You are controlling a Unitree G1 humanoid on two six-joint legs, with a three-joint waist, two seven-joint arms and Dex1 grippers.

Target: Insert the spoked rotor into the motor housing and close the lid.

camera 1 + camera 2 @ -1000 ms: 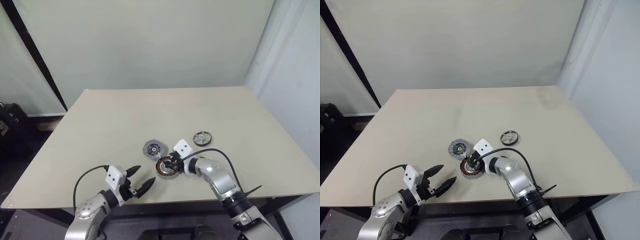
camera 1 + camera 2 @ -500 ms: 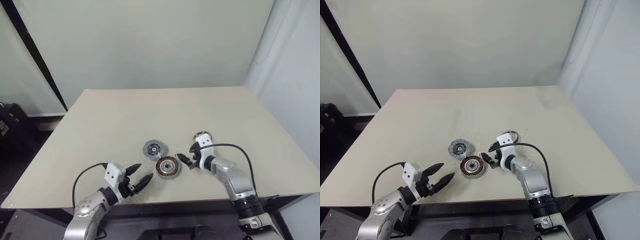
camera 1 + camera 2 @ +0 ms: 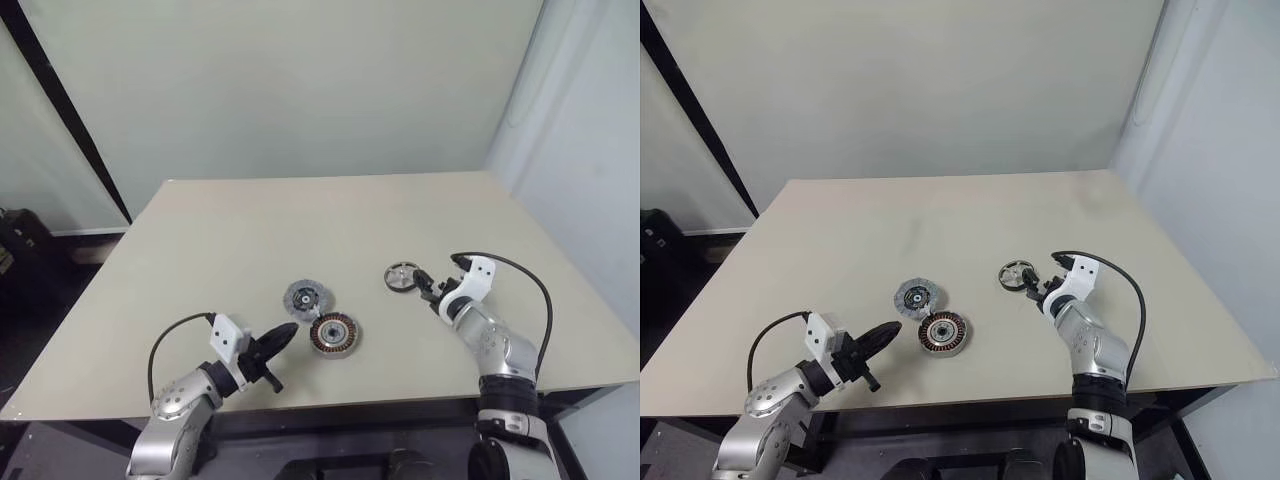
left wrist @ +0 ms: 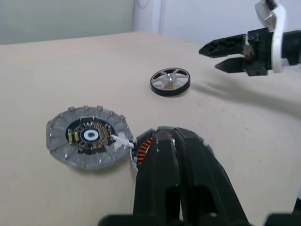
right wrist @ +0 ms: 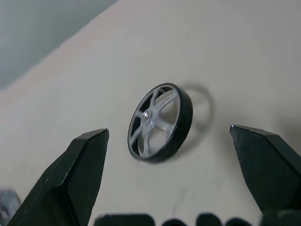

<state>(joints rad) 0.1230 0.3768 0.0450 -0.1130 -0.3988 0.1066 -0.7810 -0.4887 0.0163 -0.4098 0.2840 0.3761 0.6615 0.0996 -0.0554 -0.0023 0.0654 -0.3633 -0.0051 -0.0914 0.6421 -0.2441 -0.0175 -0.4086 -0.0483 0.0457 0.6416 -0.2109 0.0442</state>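
Rotor (image 3: 403, 277) lies flat on the table (image 3: 250, 230) just ahead of the wide-open right gripper (image 3: 431, 292), untouched; left gripper (image 3: 283, 333) closed, empty.

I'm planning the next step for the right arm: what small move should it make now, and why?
Probably ease the right gripper forward and down over the spoked rotor. Its jaws stand open with the rotor lying free on the table just ahead of them, and the motor housing is not yet filled.

Silver-grey jointed arms end in white wrist blocks; each claw, left claw (image 3: 283, 335) and right claw (image 3: 428, 289), has tapered black fingers, black cables looping behind
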